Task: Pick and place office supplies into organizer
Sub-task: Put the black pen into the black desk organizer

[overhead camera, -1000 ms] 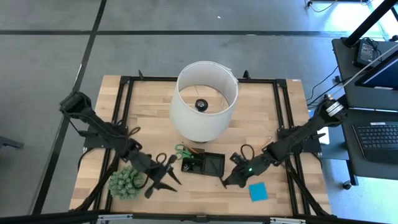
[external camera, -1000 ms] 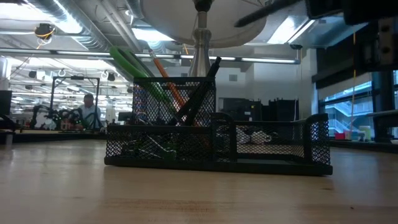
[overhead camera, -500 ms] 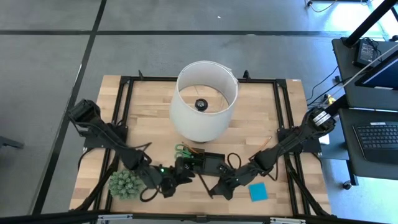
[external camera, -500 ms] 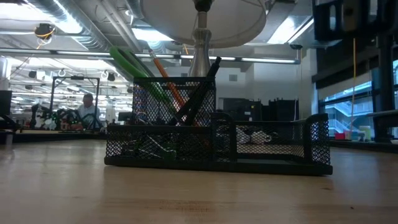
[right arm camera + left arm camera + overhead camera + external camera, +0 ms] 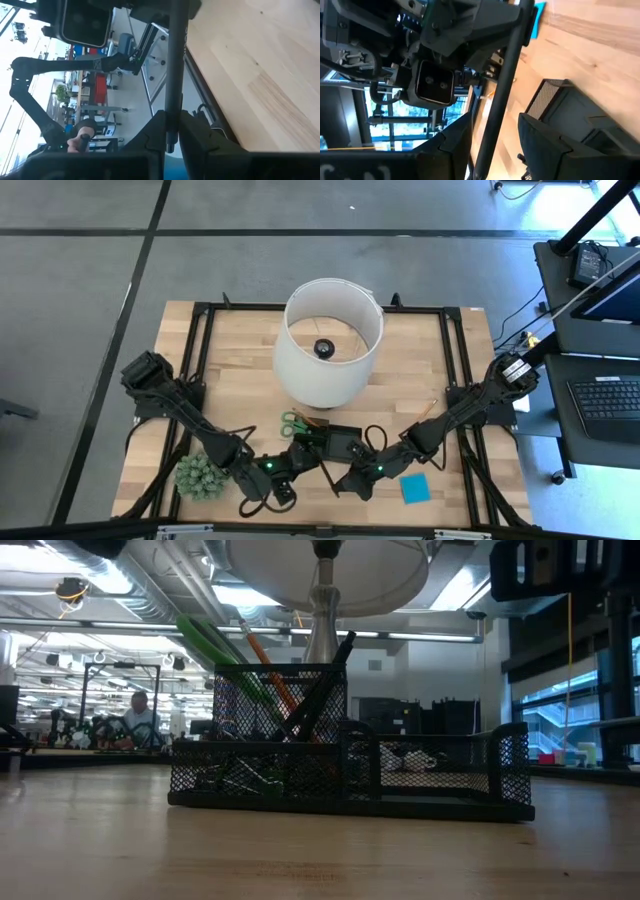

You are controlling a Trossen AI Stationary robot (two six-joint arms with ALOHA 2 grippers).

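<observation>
Two claws meet on one thin dark pen (image 5: 172, 60) just in front of the organizer (image 5: 430, 775), well above the near edge of the table. My right claw (image 5: 170, 125) is clamped tight on the pen's shaft. My left claw (image 5: 492, 140) stands with its fingers part open, and the pen runs through the gap without either finger pressing it.

The risk, as I judge it, lies in that shared moment. If the right claw lets go while the left is this slack, the pen drops and may roll off the table's front edge. If both pull at once, the shaft could twist out of line and miss the mesh wall. The two wrists are also crowded close, so a careless swing could knock the organizer askew.

The organizer is a black mesh tray with a tall section and a low one. In the tall section lean the green-handled scissors (image 5: 291, 421), an orange pencil (image 5: 265, 665) and another dark pen (image 5: 325, 680), all tilted against its rim. I cannot tell what, if anything, the low section holds.

The blue sticky-note pad (image 5: 415, 488) lies flat on the wood, near my right claw and apart from the tray.
</observation>
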